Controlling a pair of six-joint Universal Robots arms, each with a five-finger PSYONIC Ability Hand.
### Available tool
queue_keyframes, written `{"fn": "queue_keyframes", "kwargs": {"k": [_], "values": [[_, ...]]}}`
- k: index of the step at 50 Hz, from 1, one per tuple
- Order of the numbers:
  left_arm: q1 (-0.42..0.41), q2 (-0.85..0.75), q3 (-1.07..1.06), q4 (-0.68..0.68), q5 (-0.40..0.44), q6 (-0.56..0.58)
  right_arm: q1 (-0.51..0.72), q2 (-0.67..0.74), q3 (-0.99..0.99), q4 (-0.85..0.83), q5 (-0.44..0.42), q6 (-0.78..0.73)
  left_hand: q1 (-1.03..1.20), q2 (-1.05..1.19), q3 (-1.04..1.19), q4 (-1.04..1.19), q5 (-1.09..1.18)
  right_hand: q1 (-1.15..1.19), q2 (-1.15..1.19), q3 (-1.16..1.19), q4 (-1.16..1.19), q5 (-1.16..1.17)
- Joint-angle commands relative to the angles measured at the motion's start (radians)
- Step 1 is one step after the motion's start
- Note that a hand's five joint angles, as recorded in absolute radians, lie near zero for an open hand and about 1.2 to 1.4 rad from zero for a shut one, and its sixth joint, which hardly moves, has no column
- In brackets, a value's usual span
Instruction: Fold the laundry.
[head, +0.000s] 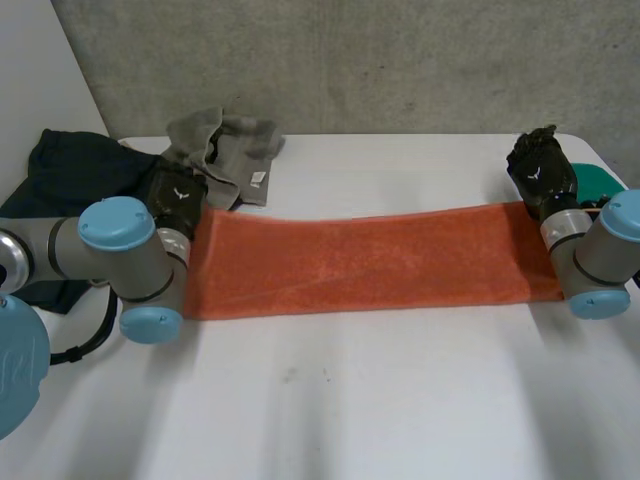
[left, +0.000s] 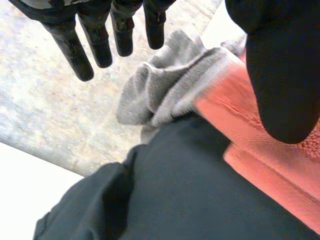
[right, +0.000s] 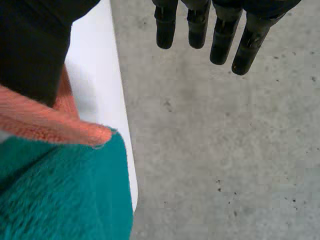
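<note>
An orange towel (head: 360, 260) lies stretched in a long band across the white table (head: 350, 400). My left hand (head: 180, 195) hovers at the towel's far left corner. In the left wrist view its fingers (left: 100, 45) are straight and spread away from the thumb, holding nothing, with the towel's edge (left: 260, 150) under the thumb. My right hand (head: 540, 170) is above the towel's far right corner. Its fingers (right: 220, 30) are straight too, apart from the thumb, and the towel's corner (right: 55, 122) lies loose below the thumb.
A crumpled grey cloth (head: 225, 145) lies behind the towel's left end, also under my left fingers (left: 165, 85). A dark garment (head: 70, 170) hangs over the table's left edge. A teal cloth (head: 603, 181) lies at the right edge (right: 60, 190), beside the towel's corner.
</note>
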Motion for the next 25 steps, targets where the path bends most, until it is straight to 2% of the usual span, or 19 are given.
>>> {"fn": "queue_keyframes", "kwargs": {"k": [1, 6, 7, 10, 16, 23, 25], "values": [[-0.009, 0.148, -0.110, 0.031, -0.002, -0.014, 0.004, -0.187, 0.090, 0.018, 0.056, 0.264, -0.019, -0.062, -0.072, -0.064, -0.074, -0.027, -0.056, -0.057, -0.068, -0.079], [-0.006, 0.292, -0.233, 0.031, -0.002, -0.015, -0.005, -0.428, 0.257, 0.103, 0.061, 0.464, -0.019, -0.062, -0.072, -0.064, -0.074, -0.027, -0.056, -0.057, -0.068, -0.079], [-0.006, 0.338, -0.277, 0.031, -0.002, -0.018, -0.011, -0.492, 0.301, 0.172, 0.044, 0.505, -0.019, -0.062, -0.072, -0.064, -0.074, -0.027, -0.056, -0.057, -0.068, -0.079], [-0.006, 0.398, -0.348, 0.035, 0.000, -0.030, -0.068, -0.557, 0.367, 0.324, 0.000, 0.564, -0.019, -0.062, -0.072, -0.064, -0.074, -0.027, -0.056, -0.057, -0.068, -0.079], [-0.020, 0.498, -0.493, 0.040, 0.003, -0.098, -0.161, -0.584, 0.446, 0.522, -0.060, 0.568, -0.019, -0.062, -0.072, -0.064, -0.074, -0.027, -0.056, -0.057, -0.068, -0.079], [-0.049, 0.512, -0.541, 0.048, 0.003, -0.132, -0.200, -0.595, 0.507, 0.513, -0.071, 0.567, -0.019, -0.062, -0.072, -0.064, -0.074, -0.027, -0.056, -0.057, -0.068, -0.079], [-0.055, 0.507, -0.544, 0.049, 0.003, -0.133, -0.204, -0.597, 0.524, 0.513, -0.074, 0.565, -0.019, -0.062, -0.072, -0.064, -0.074, 0.059, 0.030, 0.029, 0.019, 0.007]]}}
